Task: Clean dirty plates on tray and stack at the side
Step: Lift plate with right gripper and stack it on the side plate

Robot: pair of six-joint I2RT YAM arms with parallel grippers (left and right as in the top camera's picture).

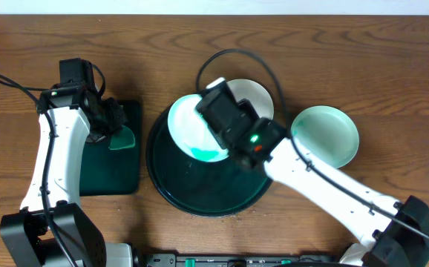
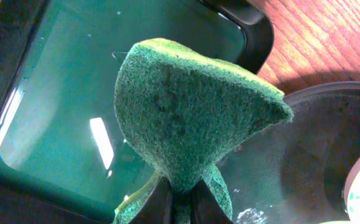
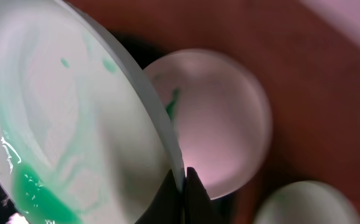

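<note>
Over the black tray (image 1: 200, 194), my right gripper (image 3: 181, 182) pinches the smeared plate (image 3: 61, 118) by its rim; beside the tray's left edge, my left gripper (image 2: 180, 200) clamps the sponge (image 2: 189, 106).

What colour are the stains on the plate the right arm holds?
Teal-green, on the small round white plate; clearest in right wrist view.

overhead: top-down, far | left wrist: close behind sponge (image 2: 192, 106) | right wrist: close along tilted plate (image 3: 61, 124) | shared overhead/left: black tray (image 1: 200, 196)
</note>
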